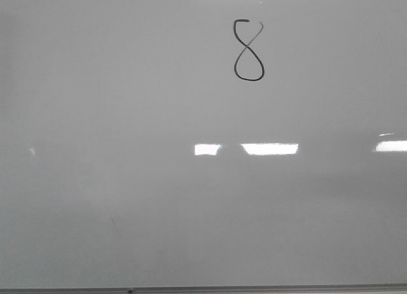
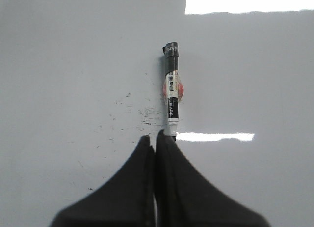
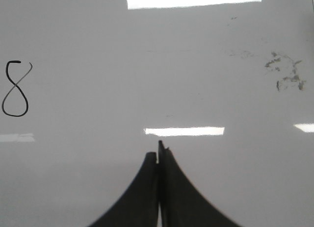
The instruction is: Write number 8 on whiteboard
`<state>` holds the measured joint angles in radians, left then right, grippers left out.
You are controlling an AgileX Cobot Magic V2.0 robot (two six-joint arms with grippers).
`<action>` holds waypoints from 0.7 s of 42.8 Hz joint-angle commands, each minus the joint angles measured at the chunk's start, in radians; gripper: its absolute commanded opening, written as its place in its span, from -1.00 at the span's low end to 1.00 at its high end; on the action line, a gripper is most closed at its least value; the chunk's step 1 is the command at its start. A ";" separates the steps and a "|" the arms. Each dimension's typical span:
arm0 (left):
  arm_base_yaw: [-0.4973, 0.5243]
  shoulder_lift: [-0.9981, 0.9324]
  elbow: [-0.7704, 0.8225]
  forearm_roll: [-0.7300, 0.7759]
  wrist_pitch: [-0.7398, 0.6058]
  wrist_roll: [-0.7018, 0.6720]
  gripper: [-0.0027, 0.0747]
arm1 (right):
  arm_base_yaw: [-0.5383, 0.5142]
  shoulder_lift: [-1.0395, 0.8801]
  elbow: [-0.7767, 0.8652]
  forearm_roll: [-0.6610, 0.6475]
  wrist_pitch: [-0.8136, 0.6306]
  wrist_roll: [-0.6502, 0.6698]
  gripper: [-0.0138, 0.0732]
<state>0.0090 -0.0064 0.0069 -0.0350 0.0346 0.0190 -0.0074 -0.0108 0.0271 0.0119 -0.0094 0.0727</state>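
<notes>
A: Biggest thing first, the whiteboard (image 1: 127,179). It fills the front view, with only a thin frame strip along the lower edge. Bright ceiling-light reflections sit on it; those are not writing.

B: And the number 8 (image 1: 248,50)?

A: It's on the whiteboard, in the upper part, a bit right of centre, well above the frame strip. Black line, rounder bottom loop closed, top loop narrow with a small gap. It also shows at the edge of the right wrist view (image 3: 16,89). Reads as an 8.

B: So done?

A: I'd judge the writing step complete. Nothing more to draw, unless someone wants that top gap closed.

B: Marker?

A: A black marker (image 2: 171,89) with a white label lies flat on the whiteboard in the left wrist view, just beyond the left gripper (image 2: 156,137). There's a reddish blotch by its middle; can't tell what it is. Ink specks (image 2: 137,114) are scattered just beside the marker.

B: Is the left gripper holding it?

A: Jaws look pressed together. The marker's near end sits right at the tips, but I can't tell if it's pinched or only touching.

B: Right gripper (image 3: 158,151)?

A: Jaws together, nothing between them, over bare whiteboard well apart from the 8. Old smudges (image 3: 284,72) lie farther from it still.

B: Left to do?

A: Probably just clearing the arms away.
</notes>
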 commanded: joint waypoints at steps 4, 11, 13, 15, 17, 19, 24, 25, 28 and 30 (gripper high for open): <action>-0.003 -0.012 0.013 -0.002 -0.089 -0.003 -0.99 | 0.002 -0.020 -0.003 0.007 -0.079 -0.002 -0.84; -0.003 -0.012 0.013 -0.002 -0.089 -0.003 -0.99 | 0.002 -0.020 -0.003 0.010 -0.073 -0.026 -0.84; -0.003 -0.012 0.013 -0.002 -0.089 -0.003 -0.99 | 0.002 -0.020 -0.003 0.010 -0.077 -0.026 -0.84; -0.003 -0.012 0.013 -0.002 -0.089 -0.003 -0.98 | 0.002 -0.020 -0.003 0.010 -0.078 -0.026 -0.84; -0.003 -0.012 0.013 -0.002 -0.089 -0.003 -0.99 | 0.002 -0.020 -0.003 0.010 -0.078 -0.026 -0.84; -0.003 -0.012 0.013 -0.002 -0.089 -0.003 -0.99 | 0.002 -0.020 -0.003 0.010 -0.078 -0.026 -0.84; -0.003 -0.012 0.013 -0.002 -0.089 -0.003 -0.99 | 0.002 -0.020 -0.003 0.010 -0.078 -0.025 -0.84; -0.003 -0.012 0.013 -0.002 -0.089 -0.003 -0.99 | 0.002 -0.020 -0.003 0.010 -0.078 -0.025 -0.84; -0.003 -0.012 0.013 -0.002 -0.089 -0.003 -0.99 | 0.002 -0.020 -0.003 0.010 -0.078 -0.025 -0.84; -0.003 -0.012 0.013 -0.002 -0.089 -0.003 -0.99 | 0.002 -0.019 -0.003 0.010 -0.078 -0.025 -0.84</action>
<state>0.0090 -0.0064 0.0069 -0.0350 0.0326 0.0190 -0.0073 -0.0108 0.0271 0.0182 -0.0093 0.0566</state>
